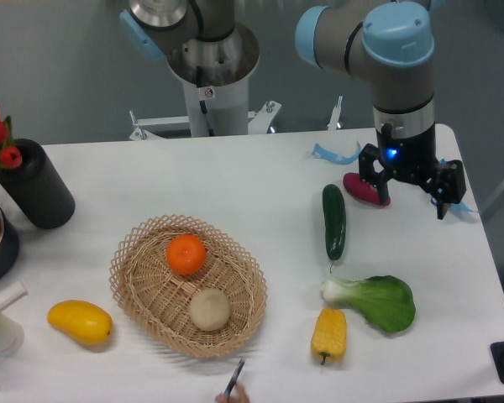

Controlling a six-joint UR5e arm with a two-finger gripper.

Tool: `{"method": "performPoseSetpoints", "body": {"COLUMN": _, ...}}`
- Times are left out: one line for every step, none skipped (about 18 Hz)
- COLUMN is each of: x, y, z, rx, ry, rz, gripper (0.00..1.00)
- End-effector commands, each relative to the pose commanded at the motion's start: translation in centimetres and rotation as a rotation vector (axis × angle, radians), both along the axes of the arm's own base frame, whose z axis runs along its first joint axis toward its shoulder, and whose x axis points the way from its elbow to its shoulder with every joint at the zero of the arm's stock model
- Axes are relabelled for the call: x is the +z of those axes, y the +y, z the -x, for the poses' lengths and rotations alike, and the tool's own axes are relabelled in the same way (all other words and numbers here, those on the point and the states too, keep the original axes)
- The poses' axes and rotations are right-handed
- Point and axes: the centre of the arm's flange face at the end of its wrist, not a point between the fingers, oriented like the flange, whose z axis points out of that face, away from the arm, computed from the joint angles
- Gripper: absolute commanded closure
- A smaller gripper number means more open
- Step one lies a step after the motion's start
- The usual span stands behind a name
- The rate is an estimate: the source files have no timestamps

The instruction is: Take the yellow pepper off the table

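Observation:
The yellow pepper (pixel 329 334) lies on the white table (pixel 235 180) near the front edge, right of the basket, with its green stem toward the front. It is ridged and small. My gripper (pixel 409 201) hangs at the back right of the table, far behind the pepper. Its two black fingers stand apart and nothing is between them. A magenta vegetable (pixel 363 189) lies just left of the gripper.
A cucumber (pixel 334 221) and a bok choy (pixel 374 300) lie between gripper and pepper. A wicker basket (pixel 134 252) holds an orange and a beige ball. A yellow mango (pixel 80 322) lies front left. A black vase (pixel 35 189) stands at the left.

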Motion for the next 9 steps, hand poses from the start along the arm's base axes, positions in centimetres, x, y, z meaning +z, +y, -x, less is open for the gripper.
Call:
{"method": "performPoseSetpoints", "body": {"x": 0.0, "y": 0.0, "z": 0.0, "rx": -0.001, "ry": 0.0, "rz": 0.001, "gripper": 0.0}}
{"method": "performPoseSetpoints", "body": {"x": -0.2, "y": 0.1, "z": 0.0, "rx": -0.006, "ry": -0.002, "rz": 0.003, "gripper": 0.0}}
{"method": "performPoseSetpoints", "body": {"x": -0.2, "y": 0.1, "z": 0.0, "rx": -0.004, "ry": -0.002, "rz": 0.002, "gripper": 0.0}}
{"method": "performPoseSetpoints", "body": {"x": -0.5, "y": 0.2, "z": 0.1, "rx": -0.011, "ry": -0.004, "rz": 0.006, "gripper": 0.0}}
{"method": "performPoseSetpoints", "body": {"x": -0.6, "y": 0.3, "z": 0.2, "rx": -0.015, "ry": 0.003, "rz": 0.01, "gripper": 0.0}}
{"method": "performPoseSetpoints", "body": {"x": -1.2, "y": 0.5, "z": 0.4, "rx": -0.016, "ry": -0.002, "rz": 0.013, "gripper": 0.0}}
{"method": "performPoseSetpoints", "body": {"x": -1.3, "y": 0.5, "z": 0.4, "rx": -0.015, "ry": -0.001, "rz": 0.016, "gripper": 0.0}}
{"method": "performPoseSetpoints", "body": {"x": -1.6, "y": 0.6, "z": 0.4, "rx": -0.012, "ry": -0.007, "rz": 0.018, "gripper": 0.0}}
{"method": "performPoseSetpoints", "body": {"x": -1.9, "y": 0.6, "z": 0.3, "rx": -0.01, "ry": -0.012, "rz": 0.018, "gripper": 0.0}}
